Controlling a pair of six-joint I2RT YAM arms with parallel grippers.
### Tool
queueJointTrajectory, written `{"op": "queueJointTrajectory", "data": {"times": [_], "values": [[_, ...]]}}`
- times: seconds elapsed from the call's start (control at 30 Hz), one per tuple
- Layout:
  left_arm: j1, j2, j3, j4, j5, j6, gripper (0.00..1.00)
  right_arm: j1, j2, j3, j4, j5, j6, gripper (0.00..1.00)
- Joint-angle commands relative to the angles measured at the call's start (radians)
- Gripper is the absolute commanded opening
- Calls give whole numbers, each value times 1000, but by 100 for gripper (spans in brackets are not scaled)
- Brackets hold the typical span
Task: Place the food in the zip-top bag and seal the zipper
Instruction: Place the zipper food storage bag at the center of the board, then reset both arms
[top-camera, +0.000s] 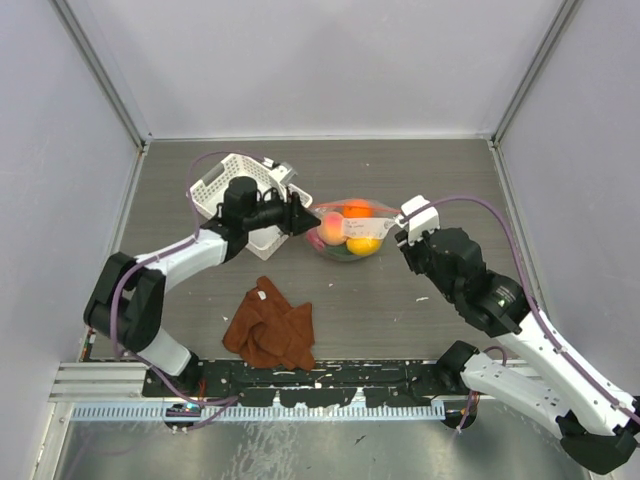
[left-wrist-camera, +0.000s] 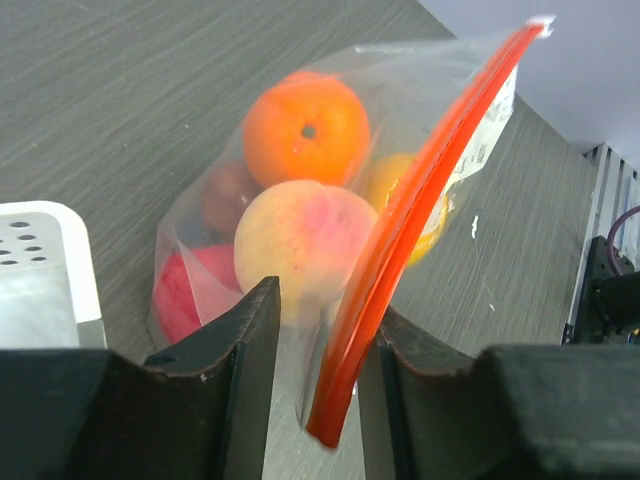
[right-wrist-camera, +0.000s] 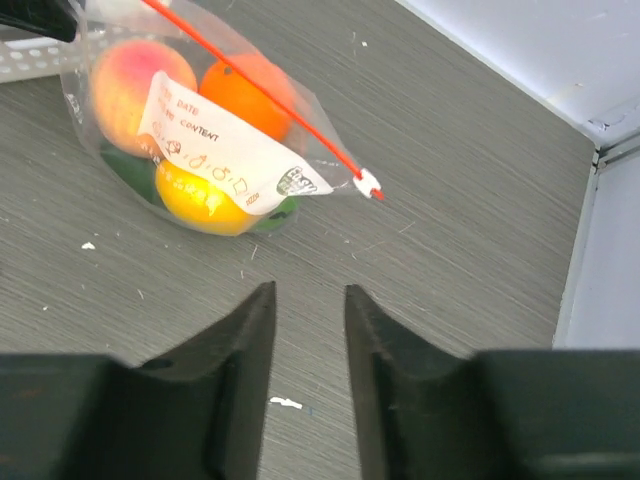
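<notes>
**Item:** zip-top bag, centre of the overhead frame on the surface, with the food inside.
**Zipper**: long axis runs left to right in the overhead frame, one end toward each arm. Whether it is sealed cannot be told.
**Left end effector**: jaws parted, straddling the zipper's left end, with the strip close beside one finger and not clamped.
**Right end effector**: jaws parted and empty, set back from the zipper's white-tipped end, which lies up-frame of it.
**Judgement:** the left arm is nearer.
</notes>
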Motion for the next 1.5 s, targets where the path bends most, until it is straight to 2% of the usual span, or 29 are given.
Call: {"op": "queueJointTrajectory", "data": {"times": [0.0, 0.3, 0.37, 0.4, 0.47, 0.57, 0.67, 0.9, 1.03, 1.23, 1.37, 1.47], "values": [[3, -142, -12, -23, -76, 0, 40, -1, -43, -3, 86, -11, 63, 44], [3, -384, -62, -186, -243, -49, 74, 0, -92, -56, 127, 86, 144, 77], [3, -444, -57, -258, -335, -85, 85, 0, -109, -68, 134, 145, 173, 85], [4, -472, -55, -292, -377, -106, 86, -1, -120, -73, 135, 174, 185, 90], [5, -534, -55, -353, -452, -150, 100, 0, -139, -85, 135, 230, 208, 99], [6, -620, -32, -475, -546, -192, 98, -1, -174, -98, 136, 318, 247, 100], [6, -696, 18, -666, -677, -211, 98, 0, -217, -111, 135, 370, 259, 100], [6, -848, 101, -941, -878, -160, 98, 0, -314, -135, 136, 432, 263, 100], [6, -975, 86, -959, -925, -75, 98, 0, -366, -159, 135, 466, 280, 100], [6, -1125, -29, -896, -1024, 18, 98, 0, -440, -186, 136, 475, 314, 100], [16, -1179, -111, -829, -1000, 40, 98, 0, -484, -198, 135, 474, 325, 100], [32, -1181, -109, -843, -992, 41, 98, 0, -491, -200, 134, 472, 325, 100]]}}
